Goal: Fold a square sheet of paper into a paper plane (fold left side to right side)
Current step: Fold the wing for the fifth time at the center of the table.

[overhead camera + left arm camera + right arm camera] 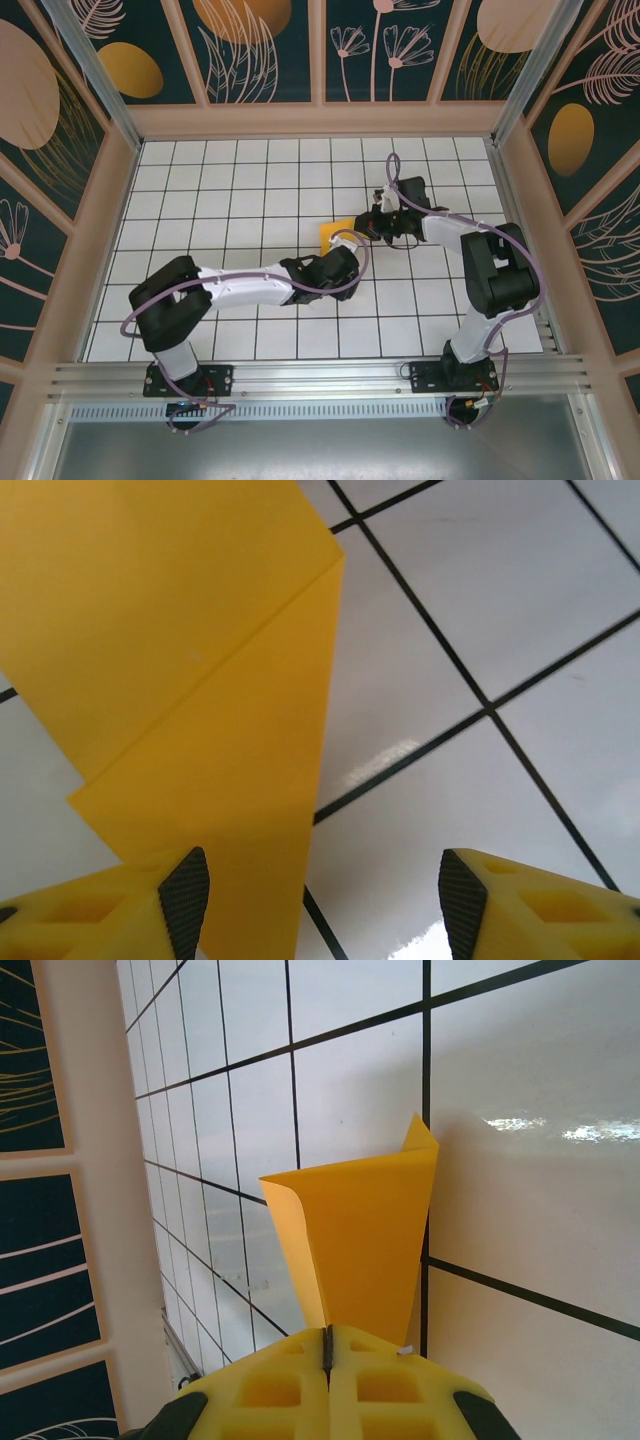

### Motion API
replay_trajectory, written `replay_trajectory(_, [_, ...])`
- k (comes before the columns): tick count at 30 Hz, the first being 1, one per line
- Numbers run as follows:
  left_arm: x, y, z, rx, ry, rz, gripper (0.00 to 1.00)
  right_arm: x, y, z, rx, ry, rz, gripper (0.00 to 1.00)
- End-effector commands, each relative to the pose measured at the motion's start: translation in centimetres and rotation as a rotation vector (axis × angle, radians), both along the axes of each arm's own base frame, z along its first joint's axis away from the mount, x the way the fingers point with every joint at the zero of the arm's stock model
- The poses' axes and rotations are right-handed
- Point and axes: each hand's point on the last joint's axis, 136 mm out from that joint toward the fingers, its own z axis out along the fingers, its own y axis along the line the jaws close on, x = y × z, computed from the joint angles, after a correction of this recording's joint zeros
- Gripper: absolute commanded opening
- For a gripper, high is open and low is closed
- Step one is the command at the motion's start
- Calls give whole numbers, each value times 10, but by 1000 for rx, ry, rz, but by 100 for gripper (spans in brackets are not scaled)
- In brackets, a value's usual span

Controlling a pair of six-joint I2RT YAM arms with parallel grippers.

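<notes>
Left wrist: paper [190, 680] off-frame top/btm.

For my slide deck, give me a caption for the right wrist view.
Right hand shut on the partly folded orange paper, over the white grid table.

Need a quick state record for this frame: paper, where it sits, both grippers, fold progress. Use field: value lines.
paper: orange paper, partly folded, with a diagonal flap edge in the left wrist view
location: white tiled table, right of centre, between the two grippers
right gripper: jaws shut on the paper's edge; that part looks raised and curled off the tiles
left gripper: jaws open, one finger over the paper, nothing pinched
fold progress: not yet a dart shape
</notes>
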Motion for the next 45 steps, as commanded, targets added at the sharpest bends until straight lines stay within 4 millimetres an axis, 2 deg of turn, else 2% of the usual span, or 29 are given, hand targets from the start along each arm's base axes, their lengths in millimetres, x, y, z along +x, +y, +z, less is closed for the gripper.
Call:
replay_trajectory(1, [12, 11, -4, 86, -51, 83, 65, 1, 3, 2, -1, 6, -3, 0])
replay_trajectory(18, [21, 13, -28, 175, -67, 127, 47, -1, 2, -14, -22, 41, -6, 0])
replay_trajectory(29, [22, 16, -40, 212, -60, 134, 33, -4, 5, -14, -19, 42, 10, 0])
replay_trajectory(36, [22, 16, -34, 202, -68, 136, 16, -3, 4, -12, -27, 28, 18, 2])
replay_trajectory(45, [24, 8, -10, 142, -84, 124, 2, 1, 2, -14, -32, 35, 10, 0])
